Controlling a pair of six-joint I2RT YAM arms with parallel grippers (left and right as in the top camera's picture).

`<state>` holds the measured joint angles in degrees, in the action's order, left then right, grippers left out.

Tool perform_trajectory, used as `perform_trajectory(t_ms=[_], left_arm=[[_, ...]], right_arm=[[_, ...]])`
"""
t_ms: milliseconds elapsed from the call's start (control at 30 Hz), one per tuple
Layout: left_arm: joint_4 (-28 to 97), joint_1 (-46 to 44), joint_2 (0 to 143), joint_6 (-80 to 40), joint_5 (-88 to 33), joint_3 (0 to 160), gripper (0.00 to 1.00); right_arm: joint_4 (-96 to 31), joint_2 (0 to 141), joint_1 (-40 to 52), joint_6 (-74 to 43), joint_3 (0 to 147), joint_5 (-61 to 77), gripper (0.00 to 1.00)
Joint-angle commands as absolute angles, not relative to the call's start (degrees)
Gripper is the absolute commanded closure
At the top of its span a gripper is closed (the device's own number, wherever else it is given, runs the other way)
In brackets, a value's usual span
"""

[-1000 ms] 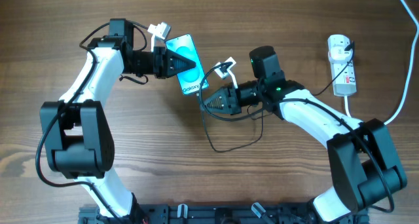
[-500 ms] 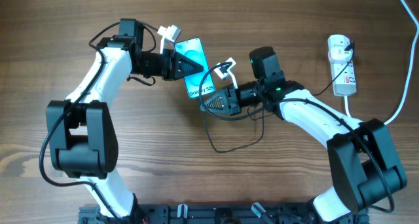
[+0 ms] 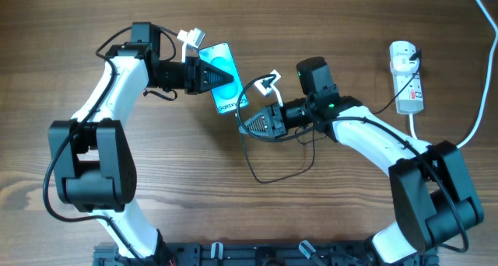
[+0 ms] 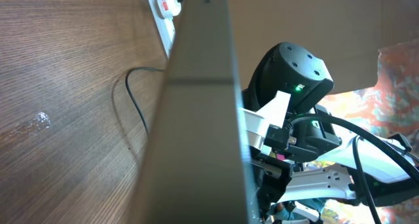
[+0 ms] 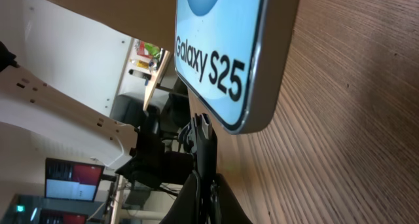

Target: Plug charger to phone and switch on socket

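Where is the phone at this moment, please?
Overhead, the phone is left of centre, held by the left gripper, its lettered end beside the right gripper.

The table (image 3: 194,211) is matt, finely grained wood, the phone (image 3: 232,101) has a glossy screen in a smooth satin frame (metal, by its look), the socket (image 3: 408,83) is smooth white plastic, the charger (image 3: 280,175) cable matt black.

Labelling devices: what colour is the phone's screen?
The phone screen is teal-cyan, best seen overhead.
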<state>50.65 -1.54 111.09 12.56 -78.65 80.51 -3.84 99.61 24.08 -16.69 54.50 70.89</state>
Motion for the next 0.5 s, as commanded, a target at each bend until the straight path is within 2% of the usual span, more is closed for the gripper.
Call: perform_trajectory(t_ms=[0, 467], left_arm=[[50.81, -2.92, 109.62, 12.69, -80.05, 80.62, 0.94], [50.59, -3.09, 109.62, 12.86, -78.96, 80.62, 0.93]], right_arm=[[-3.49, 98.80, 23.81, -16.49, 54.72, 71.96, 0.96], [-1.32, 98.80, 23.55, -16.71, 54.72, 71.24, 0.96]])
